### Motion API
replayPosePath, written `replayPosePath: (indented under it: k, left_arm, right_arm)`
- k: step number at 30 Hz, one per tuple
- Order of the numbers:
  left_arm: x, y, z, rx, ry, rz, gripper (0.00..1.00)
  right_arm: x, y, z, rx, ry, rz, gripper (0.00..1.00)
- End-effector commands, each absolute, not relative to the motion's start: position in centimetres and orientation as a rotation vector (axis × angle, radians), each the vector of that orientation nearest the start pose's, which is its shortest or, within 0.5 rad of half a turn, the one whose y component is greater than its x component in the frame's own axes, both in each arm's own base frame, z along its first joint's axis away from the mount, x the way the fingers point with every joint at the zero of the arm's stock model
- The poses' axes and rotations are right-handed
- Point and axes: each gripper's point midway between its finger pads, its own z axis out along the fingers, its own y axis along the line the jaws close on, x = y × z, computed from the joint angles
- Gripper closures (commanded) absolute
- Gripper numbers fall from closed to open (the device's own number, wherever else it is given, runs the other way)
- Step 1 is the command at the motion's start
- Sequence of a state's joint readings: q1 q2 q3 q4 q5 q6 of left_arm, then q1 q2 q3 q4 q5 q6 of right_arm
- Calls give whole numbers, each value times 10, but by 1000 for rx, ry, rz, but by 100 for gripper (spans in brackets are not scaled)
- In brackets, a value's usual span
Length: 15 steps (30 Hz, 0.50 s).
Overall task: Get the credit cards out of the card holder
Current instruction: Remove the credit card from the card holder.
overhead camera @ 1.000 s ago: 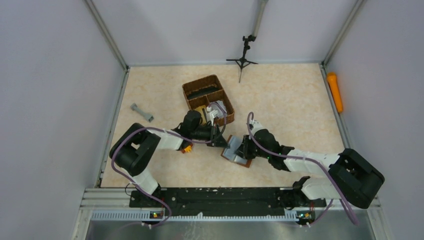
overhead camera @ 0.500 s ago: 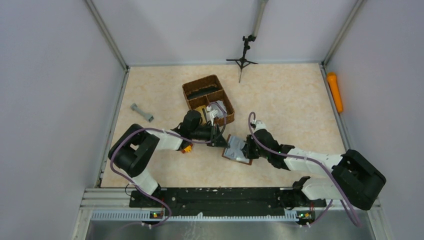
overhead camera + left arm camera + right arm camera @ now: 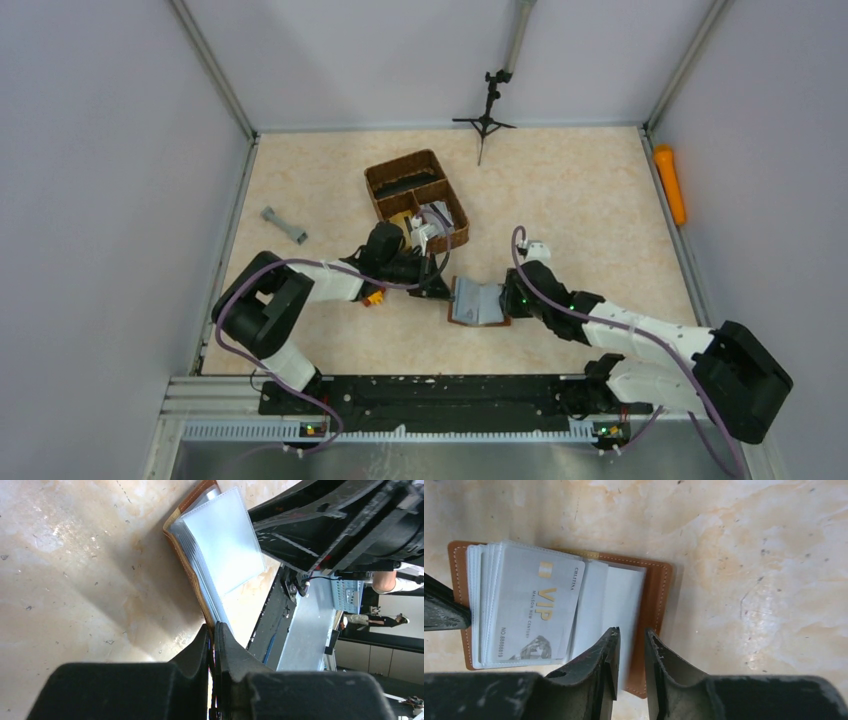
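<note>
The brown card holder lies open on the table between the two arms, its cover tilted. A fanned stack of clear sleeves fills it, and the top one holds a grey-silver credit card printed "VIP". My left gripper is shut on the holder's brown left edge. One of its fingertips shows at the holder's left side in the right wrist view. My right gripper hovers over the holder's right half, jaws a narrow gap apart. Nothing is between them.
A brown woven compartment basket stands just behind the left gripper, with small items in its near part. A grey dumbbell-shaped piece lies at the left. An orange cylinder lies by the right wall and a small tripod stands at the back.
The holder has spread open wider but is still tilted. My right gripper has drawn back to the right and parted its jaws slightly. The left gripper keeps its hold.
</note>
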<state>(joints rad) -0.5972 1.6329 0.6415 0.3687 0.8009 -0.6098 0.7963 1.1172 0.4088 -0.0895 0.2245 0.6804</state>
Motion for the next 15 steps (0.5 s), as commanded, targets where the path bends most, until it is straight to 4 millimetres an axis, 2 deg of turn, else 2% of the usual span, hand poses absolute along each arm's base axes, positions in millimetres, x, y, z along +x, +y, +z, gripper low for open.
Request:
replayPosePath:
  k: [1, 3, 5, 10, 15]
  left_arm:
    - [217, -319, 95, 559, 2257, -1494, 92]
    - [217, -319, 95, 558, 2257, -1494, 92]
    - [216, -320, 96, 561, 2254, -1496, 92]
    - [216, -320, 94, 560, 2259, -1500, 92]
    - [216, -320, 94, 563, 2258, -1502, 92]
  right_arm:
    - [219, 181, 68, 4, 2300, 407, 69]
    - [220, 179, 79, 19, 2269, 413, 53]
    - [219, 184, 88, 3, 2241, 465, 43]
    - [213, 210, 112, -82, 2161, 673, 40]
    - [206, 240, 116, -178, 2164, 832, 42]
